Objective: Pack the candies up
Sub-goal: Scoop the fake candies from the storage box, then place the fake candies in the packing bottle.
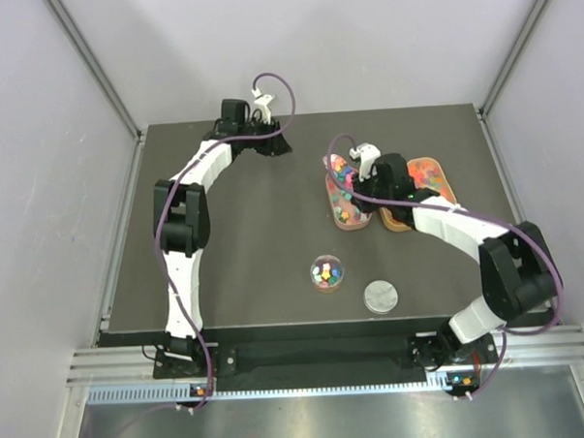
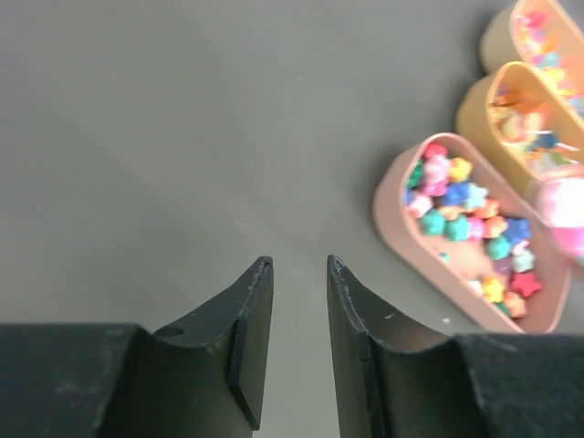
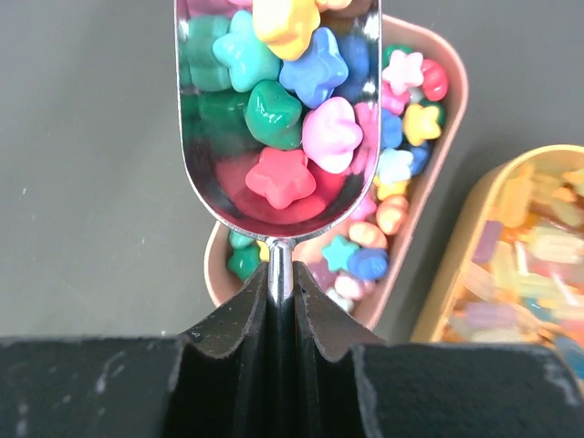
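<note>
Well, your left gripper hangs toward the back over the table, fingers apart, holding nothing. The jar sits open mid-table, its lid near it. Your right gripper is clamped on the thin handle of a scoop heaped with candies, above the pink tray. There's your risk: with a load that full, any tilt or jerk toward the jar would likely spill it, and the slim handle could twist.

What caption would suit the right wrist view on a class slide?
Right hand grips a scoop heaped with star candies over a pink tray of more.
</note>
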Tool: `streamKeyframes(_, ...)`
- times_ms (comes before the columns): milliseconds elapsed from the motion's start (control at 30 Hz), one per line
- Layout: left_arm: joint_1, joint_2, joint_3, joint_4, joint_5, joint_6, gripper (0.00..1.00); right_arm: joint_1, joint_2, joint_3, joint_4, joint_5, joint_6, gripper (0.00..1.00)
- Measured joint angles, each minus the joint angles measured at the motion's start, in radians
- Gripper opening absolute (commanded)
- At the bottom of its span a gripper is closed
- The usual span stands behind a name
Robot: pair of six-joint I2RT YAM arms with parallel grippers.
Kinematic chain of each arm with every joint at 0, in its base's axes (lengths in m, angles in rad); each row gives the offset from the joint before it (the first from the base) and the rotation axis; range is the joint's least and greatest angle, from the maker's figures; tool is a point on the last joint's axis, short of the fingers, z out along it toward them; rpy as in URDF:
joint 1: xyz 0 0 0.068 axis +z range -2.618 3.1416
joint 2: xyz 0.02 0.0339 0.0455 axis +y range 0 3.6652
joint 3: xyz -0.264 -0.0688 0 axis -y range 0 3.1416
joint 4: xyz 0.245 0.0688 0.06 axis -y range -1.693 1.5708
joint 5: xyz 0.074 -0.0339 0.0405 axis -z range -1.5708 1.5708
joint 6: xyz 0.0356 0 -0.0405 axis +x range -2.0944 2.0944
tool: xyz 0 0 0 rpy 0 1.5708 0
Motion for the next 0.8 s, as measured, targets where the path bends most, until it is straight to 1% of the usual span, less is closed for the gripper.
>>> streamKeyframes(67, 0.013, -0.007, -0.002, -0.021, -0.02, 0.014, 0.35, 0.0, -0.053, -0.016, -0.018, -0.003, -0.039, 0.0)
streamKeyframes(133, 0.023, -0.027, -0.018, -0.03, -0.038, 0.023, 0.35, 0.0, -0.12, -0.026, -0.074, -0.02, -0.096, 0.0)
streamKeyframes(433, 0.039, -0.181, -0.182, -0.045, -0.079, 0.037, 0.35, 0.0, -0.401, -0.076, -0.279, -0.088, -0.413, 0.0)
streamKeyframes(633, 0.039, -0.229, -0.242, -0.048, -0.08, 0.037, 0.34, 0.005, -0.435, -0.078, -0.445, -0.148, -0.553, 0.0)
streamKeyframes(800, 0.041, -0.238, -0.277, -0.048, -0.079, 0.036, 0.34, 0.047, -0.459, -0.145, -0.531, -0.166, -0.644, 0.0)
